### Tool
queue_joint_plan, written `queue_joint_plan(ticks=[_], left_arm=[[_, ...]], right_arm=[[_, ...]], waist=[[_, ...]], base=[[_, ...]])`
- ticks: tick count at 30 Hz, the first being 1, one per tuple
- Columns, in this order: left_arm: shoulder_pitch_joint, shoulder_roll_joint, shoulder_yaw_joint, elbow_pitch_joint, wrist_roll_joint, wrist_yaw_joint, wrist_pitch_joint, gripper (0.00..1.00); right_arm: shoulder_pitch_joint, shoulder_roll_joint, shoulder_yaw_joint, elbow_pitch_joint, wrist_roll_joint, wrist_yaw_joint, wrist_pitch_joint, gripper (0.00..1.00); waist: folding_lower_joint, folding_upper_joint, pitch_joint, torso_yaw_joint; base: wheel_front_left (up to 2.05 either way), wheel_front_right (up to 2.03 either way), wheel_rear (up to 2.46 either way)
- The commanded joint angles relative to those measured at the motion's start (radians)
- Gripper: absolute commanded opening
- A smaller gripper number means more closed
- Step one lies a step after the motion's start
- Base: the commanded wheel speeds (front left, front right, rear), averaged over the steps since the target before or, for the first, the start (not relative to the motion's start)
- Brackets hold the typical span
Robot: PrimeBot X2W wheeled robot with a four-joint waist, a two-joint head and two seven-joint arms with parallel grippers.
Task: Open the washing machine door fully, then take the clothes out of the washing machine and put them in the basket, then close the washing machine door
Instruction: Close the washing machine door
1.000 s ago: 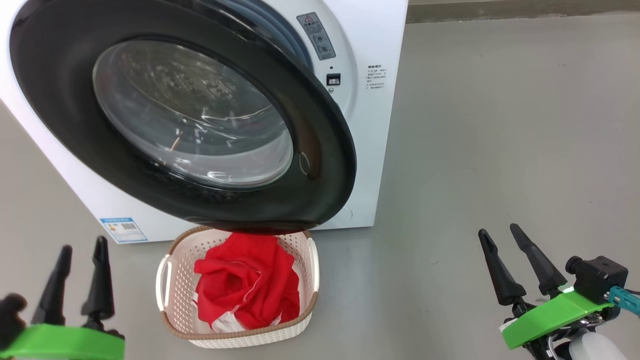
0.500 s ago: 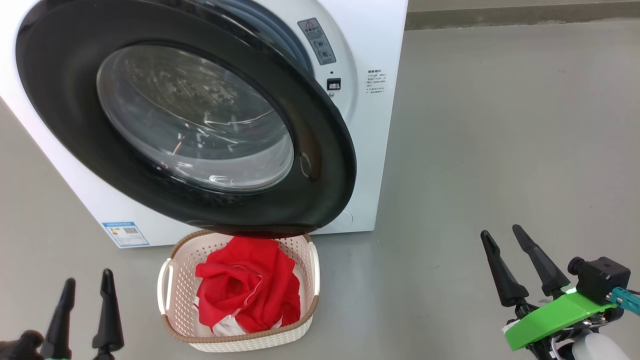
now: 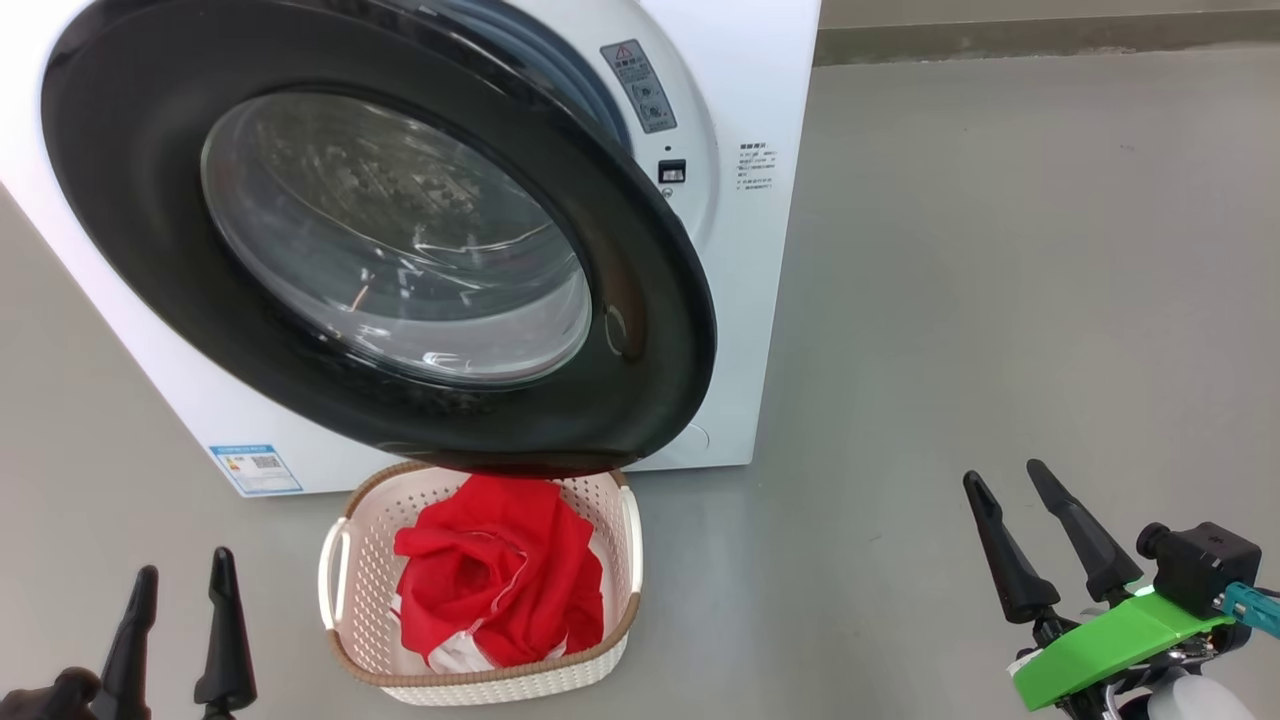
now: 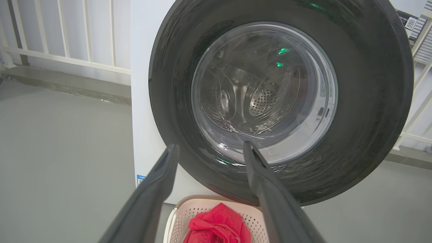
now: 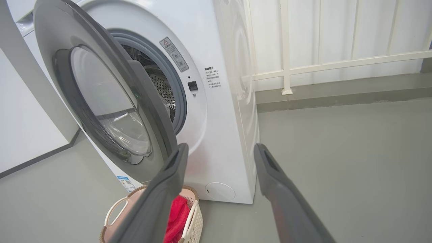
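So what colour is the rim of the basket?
Brown, woven-look, around the cream basket; it shows best in the head view.

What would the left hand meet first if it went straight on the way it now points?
Most likely the washing machine door, low on its glass bowl, which the open fingers of the left hand frame. The basket lies below that line. Depth is unclear.

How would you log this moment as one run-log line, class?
door: washing machine door partly open | load: red clothes in basket | left gripper: jaws open, empty | right gripper: jaws open, empty | pending: close door
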Motion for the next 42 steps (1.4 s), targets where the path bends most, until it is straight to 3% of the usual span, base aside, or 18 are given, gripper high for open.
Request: queue_joint_plan(ticks=[1,25,26,27,28,29,30,31,35,42], left_arm=[[-0.032,0.011,0.039,-0.022,0.016,-0.008,-0.012,1.0],[-0.053,-0.022,0.059,-0.023,0.048,-0.032,-0.012,1.0],[-0.056,-0.024,0.059,-0.022,0.049,-0.033,-0.012,1.0],[-0.059,-0.027,0.059,-0.021,0.048,-0.034,-0.012,1.0],[-0.06,-0.03,0.058,-0.021,0.047,-0.035,-0.012,1.0],[-0.061,-0.032,0.055,-0.021,0.048,-0.036,-0.012,1.0],[-0.062,-0.035,0.053,-0.022,0.048,-0.037,-0.012,1.0],[-0.063,-0.039,0.05,-0.021,0.048,-0.038,-0.012,1.0],[-0.072,-0.049,0.039,-0.026,0.049,-0.042,-0.012,1.0],[-0.114,-0.063,0.02,-0.034,0.046,-0.049,-0.012,1.0]], right_arm=[[-0.002,-0.017,0.022,-0.025,-0.009,0.002,-0.005,1.0],[-0.07,-0.028,0.041,-0.041,-0.04,0.002,-0.005,1.0],[-0.079,-0.03,0.042,-0.047,-0.041,0.002,-0.005,0.95],[-0.088,-0.032,0.044,-0.053,-0.042,0.002,-0.005,0.8],[-0.098,-0.034,0.047,-0.06,-0.043,0.002,-0.005,0.46],[-0.107,-0.035,0.049,-0.069,-0.044,0.002,-0.005,0.29],[-0.114,-0.034,0.052,-0.079,-0.046,0.002,-0.005,0.05],[-0.122,-0.035,0.055,-0.088,-0.046,0.002,-0.005,0.0],[-0.155,-0.032,0.077,-0.117,-0.027,0.002,-0.005,0.0],[-0.276,-0.071,0.203,-0.109,-0.015,0.002,-0.005,0.0]], waist=[[0.0,0.0,-0.001,0.0],[0.0,0.0,0.029,0.025],[0.0,0.0,0.032,0.029],[0.0,0.0,0.035,0.033],[0.0,0.0,0.037,0.038],[0.0,0.0,0.04,0.042],[0.0,0.0,0.042,0.048],[0.0,0.0,0.046,0.054],[0.0,0.0,0.065,0.083],[0.0,0.0,0.131,0.153]], base=[[0.0,0.0,0.0],[0.0,0.0,0.0],[0.0,0.0,0.0],[0.0,0.0,0.0],[0.0,0.0,0.0],[0.0,0.0,0.0],[0.0,0.0,0.0],[0.0,0.0,0.0],[0.0,0.0,0.0],[0.0,0.0,0.0]])
